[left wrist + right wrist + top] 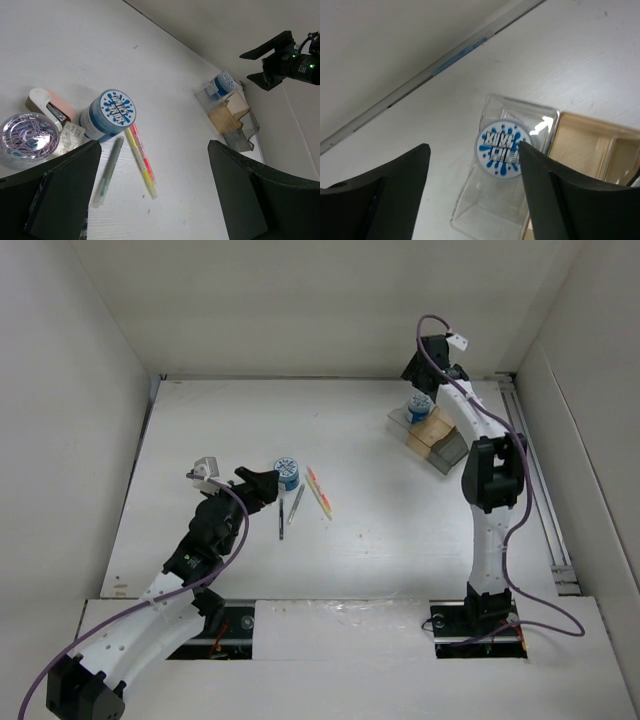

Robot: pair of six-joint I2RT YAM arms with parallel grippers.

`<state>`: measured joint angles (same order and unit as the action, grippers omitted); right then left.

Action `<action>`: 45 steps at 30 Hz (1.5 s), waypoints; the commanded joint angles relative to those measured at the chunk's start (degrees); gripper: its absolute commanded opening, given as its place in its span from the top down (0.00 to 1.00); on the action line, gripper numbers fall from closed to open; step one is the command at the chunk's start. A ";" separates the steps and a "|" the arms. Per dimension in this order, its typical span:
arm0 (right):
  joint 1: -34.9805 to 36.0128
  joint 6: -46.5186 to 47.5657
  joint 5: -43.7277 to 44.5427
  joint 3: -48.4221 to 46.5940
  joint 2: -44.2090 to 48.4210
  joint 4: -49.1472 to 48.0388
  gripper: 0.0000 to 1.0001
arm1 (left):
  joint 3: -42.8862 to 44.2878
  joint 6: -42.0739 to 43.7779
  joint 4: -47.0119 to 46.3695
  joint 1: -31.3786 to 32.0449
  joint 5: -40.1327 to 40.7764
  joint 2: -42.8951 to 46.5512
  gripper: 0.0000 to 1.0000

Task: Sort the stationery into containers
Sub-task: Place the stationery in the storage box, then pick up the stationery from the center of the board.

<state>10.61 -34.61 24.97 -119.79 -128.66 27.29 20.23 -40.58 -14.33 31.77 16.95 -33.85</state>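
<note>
Left gripper (154, 150) jaws wide, empty: centre on yellow pens (141, 161), blue jar just beside. Right gripper (474, 147) jaws wide, empty, over organizer tray (580, 145).

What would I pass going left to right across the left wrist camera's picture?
A clear tub of paper clips → blue-and-white jar → yellow-orange pens → organizer tray → right gripper.
</note>
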 commanded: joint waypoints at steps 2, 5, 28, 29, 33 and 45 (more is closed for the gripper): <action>3.70 1.21 -1.84 4.45 9.64 -3.28 0.41 | -0.28 0.76 -1.94 -0.13 0.80 1.32 0.14; 9.06 1.21 -5.62 13.68 15.62 -7.77 0.88 | -0.28 0.76 -0.10 -0.13 3.95 2.81 0.16; 40.19 7.98 -7.31 13.36 4.48 -4.52 0.00 | -1.51 -5.83 9.23 -0.13 16.71 16.52 0.20; 40.19 7.98 -7.31 13.35 3.95 -4.52 0.00 | -2.03 -5.83 9.23 -0.13 16.71 17.05 0.20; 40.19 7.98 -7.83 11.15 1.14 -4.52 0.01 | -3.09 -5.30 7.91 -0.13 16.10 19.34 0.20; 42.47 7.45 -6.87 10.80 1.23 -5.93 0.02 | -3.09 -5.30 7.91 -0.13 15.57 18.82 0.20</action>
<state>52.25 -27.42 17.21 -107.85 -128.05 22.55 17.56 -45.78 -4.80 31.77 32.38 -15.14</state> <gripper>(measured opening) 0.980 0.803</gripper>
